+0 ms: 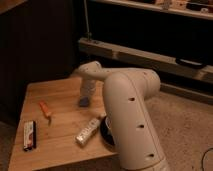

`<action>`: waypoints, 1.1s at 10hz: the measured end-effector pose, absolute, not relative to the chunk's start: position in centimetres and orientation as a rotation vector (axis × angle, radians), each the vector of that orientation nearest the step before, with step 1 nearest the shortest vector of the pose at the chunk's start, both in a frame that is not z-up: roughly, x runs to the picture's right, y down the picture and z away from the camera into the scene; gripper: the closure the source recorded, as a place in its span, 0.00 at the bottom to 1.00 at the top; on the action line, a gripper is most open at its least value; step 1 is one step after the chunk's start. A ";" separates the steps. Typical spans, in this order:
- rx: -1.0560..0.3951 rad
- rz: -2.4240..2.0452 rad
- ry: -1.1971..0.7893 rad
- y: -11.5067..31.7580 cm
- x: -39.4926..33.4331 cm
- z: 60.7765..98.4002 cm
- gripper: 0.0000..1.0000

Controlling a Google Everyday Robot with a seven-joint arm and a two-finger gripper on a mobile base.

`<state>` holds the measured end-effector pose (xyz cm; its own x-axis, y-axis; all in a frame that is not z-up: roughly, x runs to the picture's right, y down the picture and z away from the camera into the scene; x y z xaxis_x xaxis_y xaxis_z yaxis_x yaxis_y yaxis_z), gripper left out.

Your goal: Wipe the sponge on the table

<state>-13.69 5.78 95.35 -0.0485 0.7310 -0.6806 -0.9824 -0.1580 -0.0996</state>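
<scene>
**Wiping with the sponge at mid-table**

Reaching in from the right, the robot's thick white arm [131, 107] bends across the small square light-wood table [57, 92] of pale planks. Its 1 gripper [85, 95] points straight down over the middle of the top, toward the back half. Directly under its tip sits the small bluish-grey soft sponge [83, 102], which rests on the wood and meets the end of the gripper. Whether the gripper is clamped on the sponge or only pressing on it, I cannot tell.

Left of the sponge, well apart from it, lies a thin orange carrot-like piece [45, 110], slanting across the planks. Nearer the front edge, a white-silver oblong packet [87, 131] lies at an angle. Just beside the packet's right end sits a dark round dish [103, 134], mostly hidden behind the arm. At the front left corner lies a flat oblong bar [30, 135] with dark and pale strips, parallel to the table's side edge.

Speckled floor [187, 122] shows on the right.
</scene>
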 end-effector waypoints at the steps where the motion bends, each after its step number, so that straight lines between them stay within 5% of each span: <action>1: -0.714 1.588 0.464 5.2 -14.5 95.9 1.00; 6: -0.720 1.477 0.409 3.1 -20.3 96.2 1.00; 11: -0.784 1.299 0.335 6.1 -26.5 91.1 1.00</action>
<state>-26.46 6.07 91.07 0.2675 0.7288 -0.6303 -0.9428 0.0631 -0.3273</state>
